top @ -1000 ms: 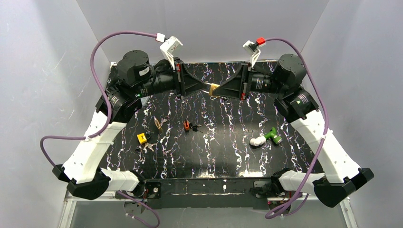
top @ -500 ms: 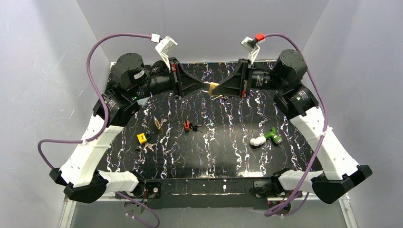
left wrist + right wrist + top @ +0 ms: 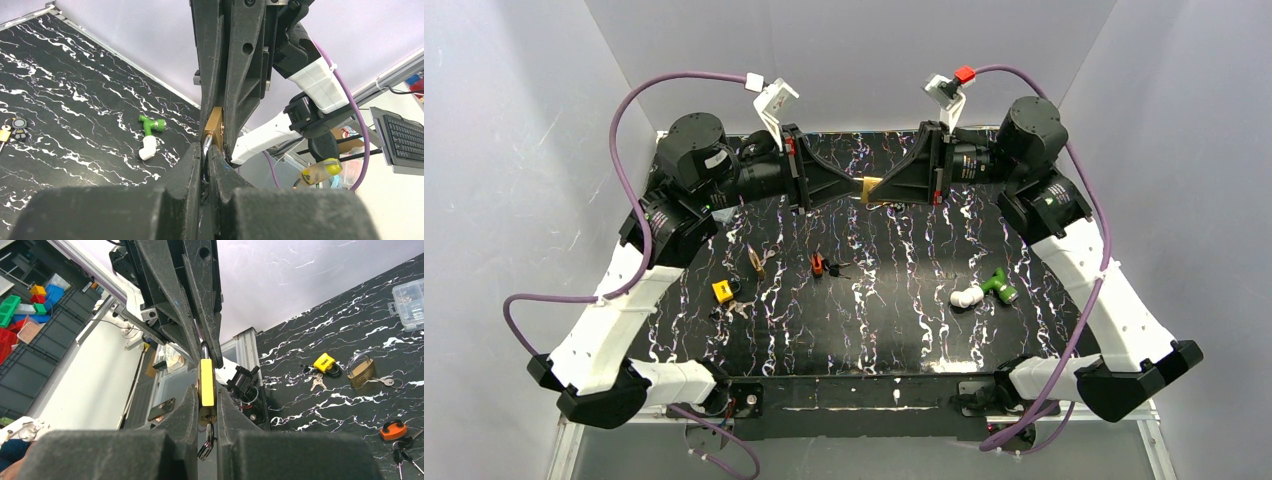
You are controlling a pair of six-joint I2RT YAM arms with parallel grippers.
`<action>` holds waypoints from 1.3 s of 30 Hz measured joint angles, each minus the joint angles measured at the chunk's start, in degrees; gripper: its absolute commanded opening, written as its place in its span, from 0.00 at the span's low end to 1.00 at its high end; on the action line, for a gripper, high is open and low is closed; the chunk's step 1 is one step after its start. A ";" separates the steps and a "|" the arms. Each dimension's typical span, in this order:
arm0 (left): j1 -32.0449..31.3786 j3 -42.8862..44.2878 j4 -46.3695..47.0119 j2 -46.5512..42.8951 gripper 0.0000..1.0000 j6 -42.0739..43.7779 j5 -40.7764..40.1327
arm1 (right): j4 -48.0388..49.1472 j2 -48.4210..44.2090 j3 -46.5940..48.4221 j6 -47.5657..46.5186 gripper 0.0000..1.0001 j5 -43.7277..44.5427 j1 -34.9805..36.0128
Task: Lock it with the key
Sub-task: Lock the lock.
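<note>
Brass padlock (image 3: 873,187) hangs in the air over the far middle of the desk (image 3: 904,320), caught between both end effectors. One black, white-veined desk carries everything, and two arms work above it, the left arm (image 3: 614,320) and the right arm (image 3: 1119,315). One clear box (image 3: 410,297) shows in the right wrist view. One green-and-white fitting (image 3: 984,289) lies on the desk's right half. Three loose padlocks lie apart on the left half: a tan padlock (image 3: 755,260), a yellow padlock (image 3: 722,291) and an orange padlock (image 3: 817,264). Each arm climbs from the near edge, bows outward at the elbow, then turns its wrist inward and level, so the tips meet head-on. The left end effector (image 3: 855,187) is pressed together on the silver shackle (image 3: 206,145). The right end effector (image 3: 882,188) pinches the flat brass body, with a bunch of keys (image 3: 206,446) dangling under it.
</note>
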 measured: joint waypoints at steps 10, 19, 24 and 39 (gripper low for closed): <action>-1.24 1.68 -6.67 0.03 0.00 2.55 -4.49 | -2.83 -0.34 -1.22 -1.97 0.25 1.33 0.77; -3.47 0.62 -12.40 4.78 0.00 1.45 -10.42 | 16.13 -3.83 -21.23 6.84 0.66 4.86 -3.02; -3.09 1.14 -15.15 7.57 0.00 0.62 -10.82 | 28.29 -5.48 -31.47 14.61 0.66 4.24 -9.76; -1.49 7.20 -18.30 7.98 0.00 -2.97 -8.38 | 48.48 -9.07 -37.82 24.70 0.65 1.40 -12.47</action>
